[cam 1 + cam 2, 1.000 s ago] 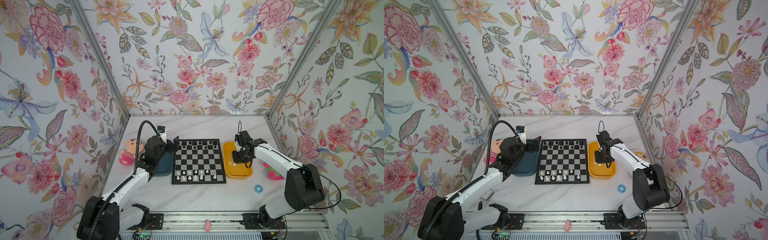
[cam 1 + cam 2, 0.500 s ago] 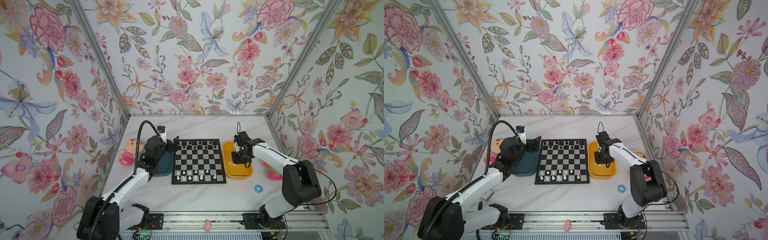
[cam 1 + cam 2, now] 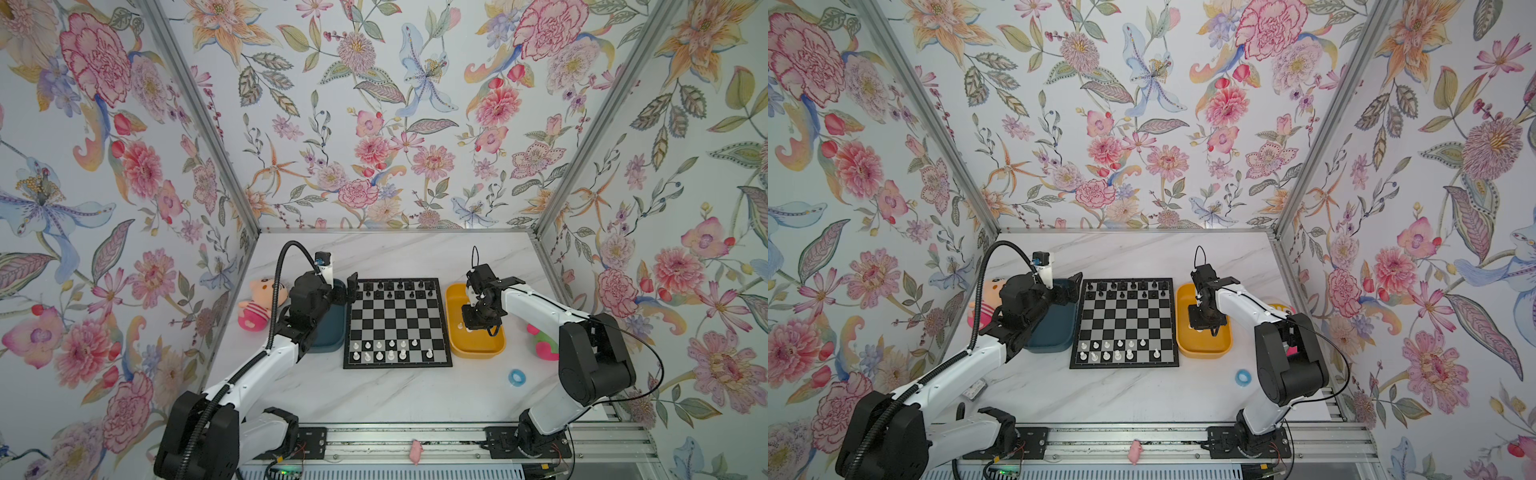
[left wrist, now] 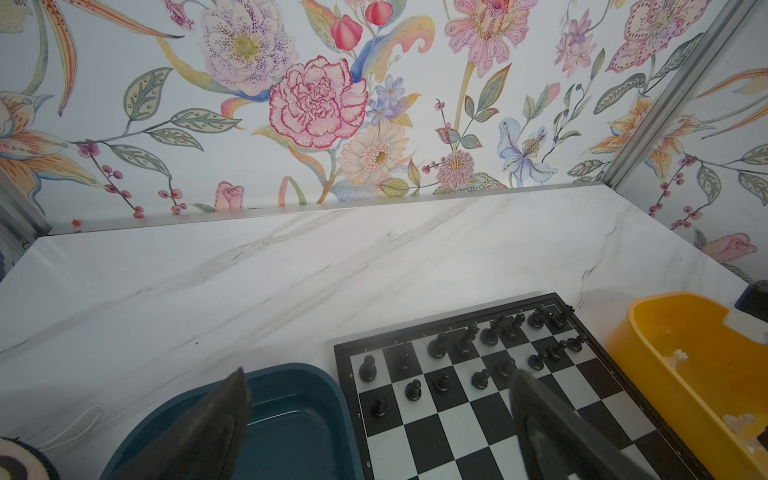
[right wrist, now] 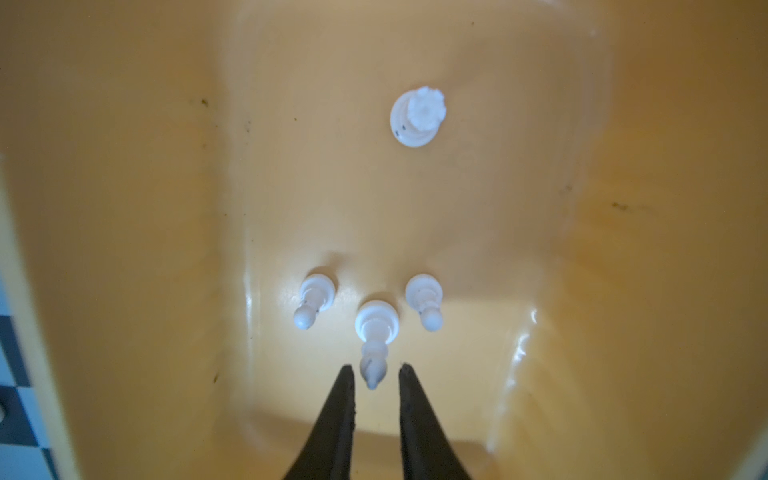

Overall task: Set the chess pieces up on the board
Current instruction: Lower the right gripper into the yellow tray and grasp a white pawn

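The board (image 3: 397, 322) lies mid-table in both top views. Several white chess pieces (image 3: 379, 345) stand on its two near rows. More white pieces stand in the yellow tray (image 3: 478, 354) right of the board: a bishop (image 5: 376, 328), two pawns (image 5: 316, 293) beside it, and a crowned piece (image 5: 417, 118) farther off. My right gripper (image 5: 376, 368) hangs low in that tray, narrowly open, and the bishop's tip sits between its fingertips with a gap on each side. My left gripper (image 4: 380, 372) is wide open and empty over the edge between the teal tray (image 4: 291, 432) and the board.
Several black chessmen (image 3: 395, 286) fill the board's two far rows. A plush doll (image 3: 259, 305) lies left of the teal tray (image 3: 328, 340). A pink and green toy (image 3: 542, 345) and a blue ring (image 3: 516, 377) lie right of the yellow tray.
My right gripper has moved slightly lower inside the yellow tray. The left arm and the pieces on the board have not moved.
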Robot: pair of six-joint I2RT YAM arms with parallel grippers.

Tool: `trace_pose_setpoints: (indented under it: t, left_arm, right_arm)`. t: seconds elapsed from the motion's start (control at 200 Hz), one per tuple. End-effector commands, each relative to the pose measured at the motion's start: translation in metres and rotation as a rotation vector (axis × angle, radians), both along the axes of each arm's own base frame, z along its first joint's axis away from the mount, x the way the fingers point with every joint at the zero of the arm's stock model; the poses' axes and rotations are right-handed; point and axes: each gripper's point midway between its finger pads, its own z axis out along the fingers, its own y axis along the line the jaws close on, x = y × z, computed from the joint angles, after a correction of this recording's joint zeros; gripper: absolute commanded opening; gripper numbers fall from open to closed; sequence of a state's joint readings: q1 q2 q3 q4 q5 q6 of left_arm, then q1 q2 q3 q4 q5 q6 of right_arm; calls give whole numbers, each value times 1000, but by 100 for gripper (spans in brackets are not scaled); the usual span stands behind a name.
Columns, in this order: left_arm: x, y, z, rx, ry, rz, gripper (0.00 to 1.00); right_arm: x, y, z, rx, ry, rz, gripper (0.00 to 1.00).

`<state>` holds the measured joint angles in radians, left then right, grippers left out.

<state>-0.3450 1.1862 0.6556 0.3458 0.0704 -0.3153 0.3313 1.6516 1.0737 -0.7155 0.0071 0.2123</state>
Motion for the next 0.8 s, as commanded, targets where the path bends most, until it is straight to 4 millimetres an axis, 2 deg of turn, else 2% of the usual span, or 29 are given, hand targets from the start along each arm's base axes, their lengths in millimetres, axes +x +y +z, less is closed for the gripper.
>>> trace_pose_setpoints:
  t: [0.0, 0.796]
  left_arm:
    - [7, 3, 13, -14, -35, 20, 98]
    - [6, 4, 12, -8, -35, 23, 98]
  right_arm:
    - [9, 2, 0, 7, -5, 14, 22]
    - [10, 5, -14, 13, 27, 15, 18]
